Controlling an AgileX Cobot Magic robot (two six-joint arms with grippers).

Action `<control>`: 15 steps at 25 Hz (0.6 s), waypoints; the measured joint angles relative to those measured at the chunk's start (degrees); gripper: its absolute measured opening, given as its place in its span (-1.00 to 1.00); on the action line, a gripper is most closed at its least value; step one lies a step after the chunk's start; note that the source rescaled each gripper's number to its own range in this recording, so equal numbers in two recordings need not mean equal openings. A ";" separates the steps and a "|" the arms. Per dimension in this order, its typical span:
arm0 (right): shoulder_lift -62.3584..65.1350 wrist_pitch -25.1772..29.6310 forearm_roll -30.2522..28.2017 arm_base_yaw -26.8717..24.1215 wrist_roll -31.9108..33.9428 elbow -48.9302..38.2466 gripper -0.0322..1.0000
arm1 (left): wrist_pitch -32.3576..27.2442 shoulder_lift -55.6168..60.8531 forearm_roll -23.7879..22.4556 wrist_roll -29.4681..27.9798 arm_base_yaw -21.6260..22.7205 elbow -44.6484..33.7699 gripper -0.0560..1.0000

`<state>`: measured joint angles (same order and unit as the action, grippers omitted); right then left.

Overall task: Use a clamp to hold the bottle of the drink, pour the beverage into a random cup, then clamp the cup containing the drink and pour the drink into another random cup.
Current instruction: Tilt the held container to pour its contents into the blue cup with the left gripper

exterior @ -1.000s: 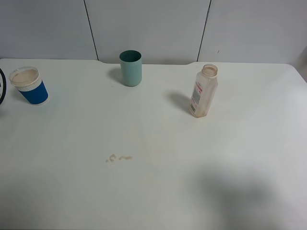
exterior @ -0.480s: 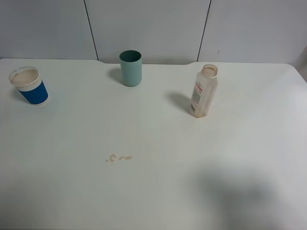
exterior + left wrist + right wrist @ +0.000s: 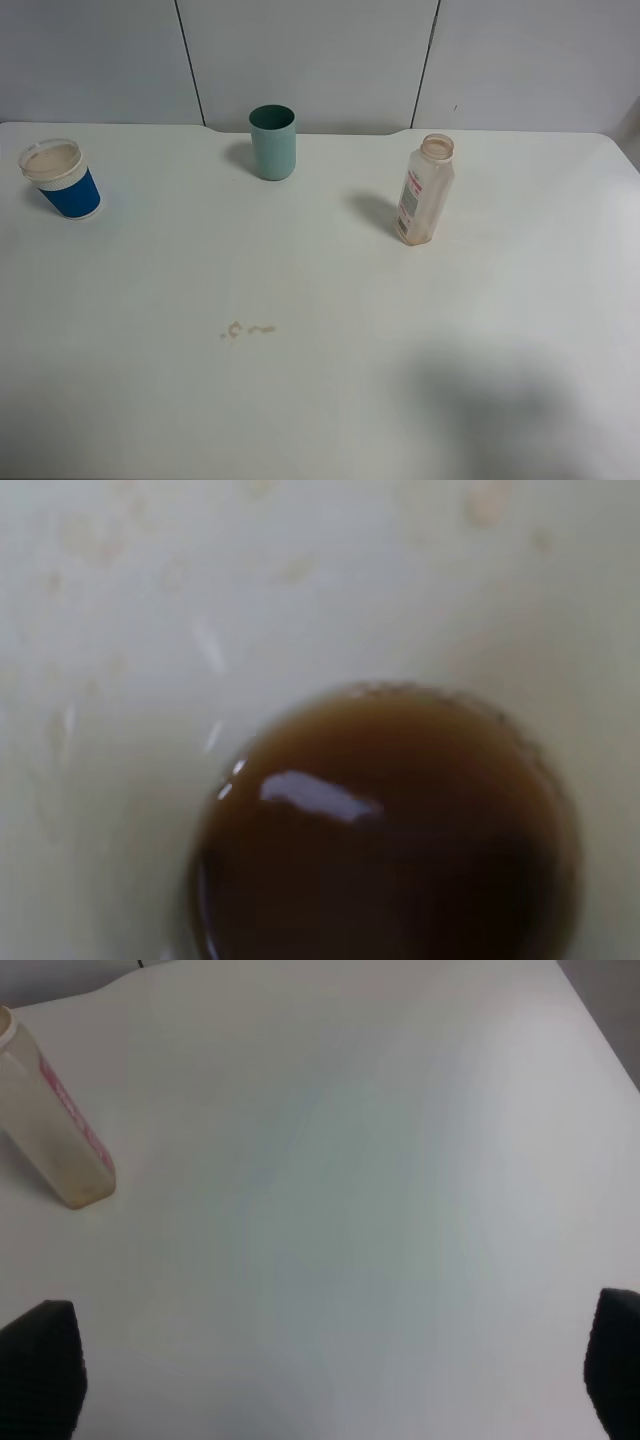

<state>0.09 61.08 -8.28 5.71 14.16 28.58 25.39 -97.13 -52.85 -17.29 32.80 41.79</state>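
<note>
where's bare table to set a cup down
The widest bare stretch is the near half of the table, in front of the bottle and beside the small brown drips. The gap between the blue cup and the teal tumbler is free too. Nowhere is crowded: those three stand well apart.
</note>
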 joint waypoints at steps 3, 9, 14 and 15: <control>0.00 0.00 0.00 0.00 0.00 0.00 1.00 | -2.15 0.00 -0.52 0.26 -1.03 0.46 -0.88; 0.00 0.00 0.00 0.00 0.00 0.00 1.00 | -7.16 0.00 -2.72 0.38 -1.37 3.15 -0.88; 0.00 0.00 0.00 0.00 0.00 0.00 1.00 | -12.59 0.00 -2.90 0.38 -4.08 5.55 -0.88; 0.00 0.00 0.00 0.00 0.00 0.00 1.00 | -12.81 0.00 -2.90 0.38 -4.68 5.88 -0.88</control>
<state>0.09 61.08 -8.28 5.71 14.16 28.58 12.58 -97.13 -55.75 -16.91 28.12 47.67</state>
